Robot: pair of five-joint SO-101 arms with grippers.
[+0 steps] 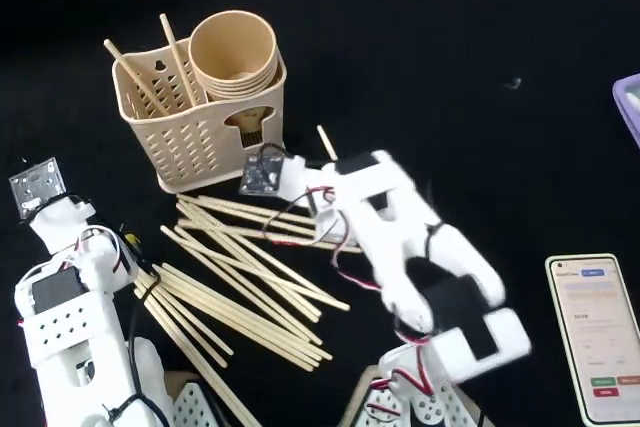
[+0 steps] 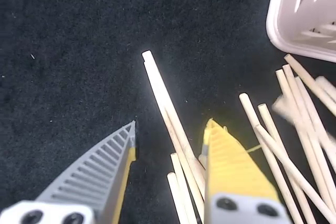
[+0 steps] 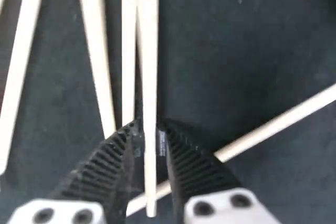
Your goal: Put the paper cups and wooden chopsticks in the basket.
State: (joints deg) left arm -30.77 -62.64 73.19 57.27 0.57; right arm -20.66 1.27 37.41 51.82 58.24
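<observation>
The right gripper has its black jaws clenched on one chopstick, which runs straight out between them. A second stick lies just beside it on the black table. The left gripper is released, its grey and yellow jaws spread wide. A pair of chopsticks lies on the table between them.

In the high view the right arm stretches over the loose pile of chopsticks toward the basket. A short stick end pokes up behind the arm, possibly the held one, though that is hard to tell. The left arm sits at the near end of the pile. Stacked paper cups stand in the basket, with two leaning chopsticks in the compartment beside them. A phone lies well apart, at the table's edge.
</observation>
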